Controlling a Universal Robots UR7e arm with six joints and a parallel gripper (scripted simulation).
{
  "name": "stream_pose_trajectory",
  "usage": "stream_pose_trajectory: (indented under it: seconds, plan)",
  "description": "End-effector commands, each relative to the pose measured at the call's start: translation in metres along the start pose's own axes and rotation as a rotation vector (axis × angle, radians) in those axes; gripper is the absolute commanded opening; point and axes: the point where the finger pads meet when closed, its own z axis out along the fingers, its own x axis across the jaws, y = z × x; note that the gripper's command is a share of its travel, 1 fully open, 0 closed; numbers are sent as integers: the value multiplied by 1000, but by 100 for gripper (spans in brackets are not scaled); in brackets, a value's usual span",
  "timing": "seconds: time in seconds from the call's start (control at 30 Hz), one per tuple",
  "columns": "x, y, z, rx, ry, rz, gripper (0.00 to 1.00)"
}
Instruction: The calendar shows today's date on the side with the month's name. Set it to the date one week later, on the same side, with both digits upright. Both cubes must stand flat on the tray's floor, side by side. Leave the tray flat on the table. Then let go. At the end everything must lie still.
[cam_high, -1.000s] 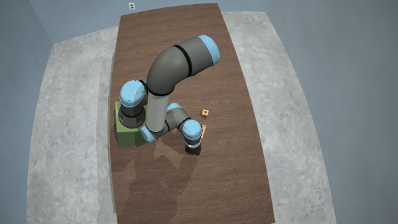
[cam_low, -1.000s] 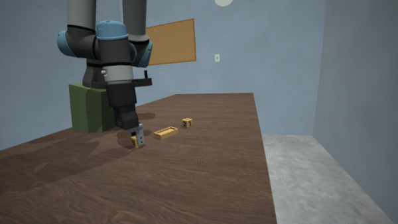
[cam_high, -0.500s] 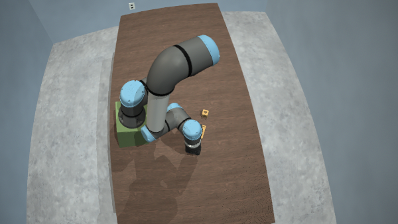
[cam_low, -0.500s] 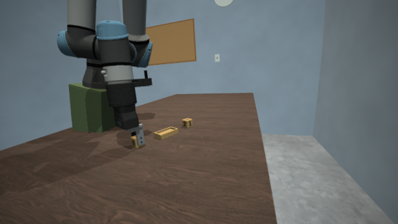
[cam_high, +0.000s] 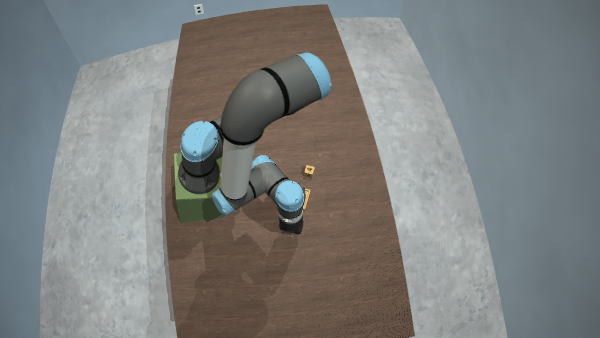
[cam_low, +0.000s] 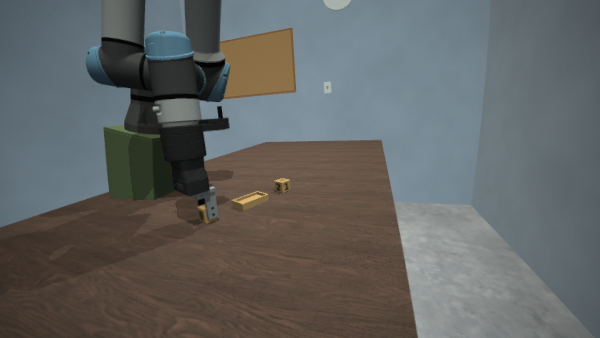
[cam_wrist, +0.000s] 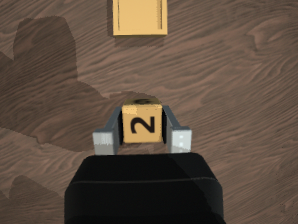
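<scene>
Arm bent, gripper low.
The arm (cam_high: 237, 170) (cam_low: 172, 77) arches over and down to the gripper (cam_high: 291, 231) (cam_low: 208, 212) (cam_wrist: 142, 125), which points down, slightly tilted; its fingers (cam_low: 212, 205) are closed on a small yellow cube marked 2.
</scene>
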Motion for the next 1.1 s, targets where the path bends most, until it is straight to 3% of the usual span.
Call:
stream_pose_trajectory:
  seconds: [0.0, 0.33, 0.37, 0.53, 0.67, 1.07]
  plan:
    - [0, 0, 0, -1, 1, 0, 60]
    - [0, 0, 0, -1, 1, 0, 66]
    - [0, 0, 0, -1, 1, 0, 72]
    - [0, 0, 0, -1, 1, 0, 78]
    - [0, 0, 0, -1, 1, 0, 90]
    - [0, 0, 0, -1, 1, 0, 90]
